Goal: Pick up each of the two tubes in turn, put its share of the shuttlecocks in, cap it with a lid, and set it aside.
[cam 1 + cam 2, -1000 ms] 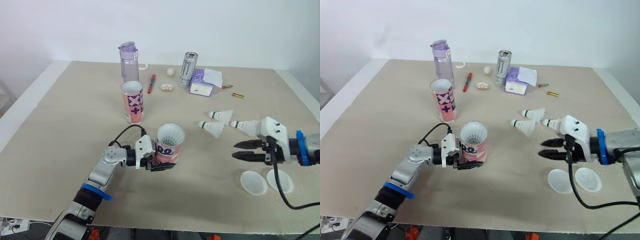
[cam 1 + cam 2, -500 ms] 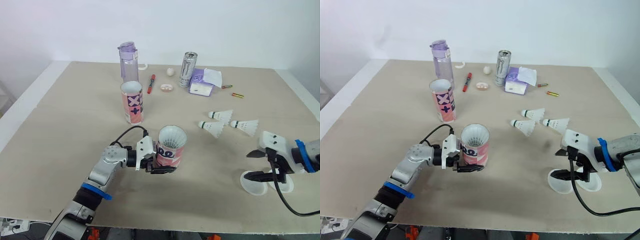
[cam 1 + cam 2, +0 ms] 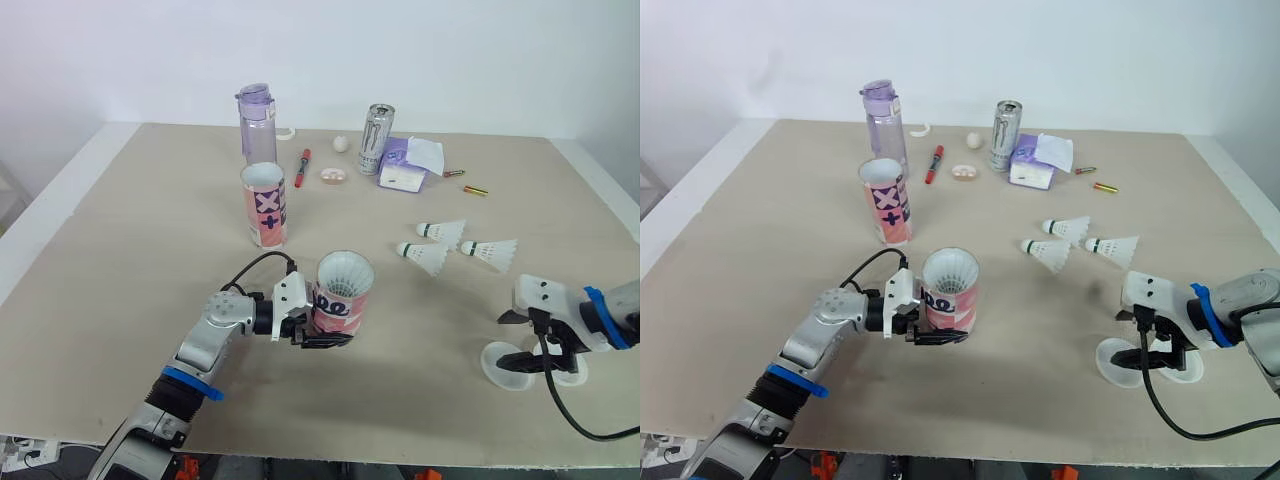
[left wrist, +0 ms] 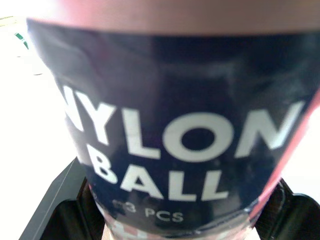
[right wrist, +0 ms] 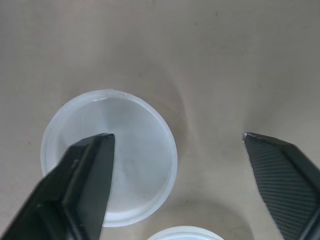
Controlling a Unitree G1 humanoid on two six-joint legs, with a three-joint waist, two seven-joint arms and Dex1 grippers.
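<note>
Our left hand (image 3: 322, 328) is clamped on the lower half of a pink and navy tube (image 3: 336, 300), one black finger on each side of its "NYLON BALL" label. The tube stands upright, well in front of the silver can (image 3: 377, 138) and a little to its left, and the white skirt of a shuttlecock (image 3: 343, 270) shows in its open mouth. We cannot tell whether its base touches the table (image 3: 120, 250). Our right hand (image 5: 180, 175) hangs over the table far in front of the can and well to its right, its fingers spread wide and gripping nothing. One finger (image 5: 87, 185) lies across a clear round lid (image 5: 135, 150) while the other is over bare table beside that lid; we cannot tell whether either touches down. A second lid (image 5: 185, 234) lies just beside the first, on the side farther right from the can. Three loose shuttlecocks (image 3: 425, 257) lie close together in front of the can and to its right, between it and the lids. The second tube (image 3: 265, 205) stands open and upright in front of the can and to its left, with a purple water bottle (image 3: 257, 120) behind that tube, level with the can.
</note>
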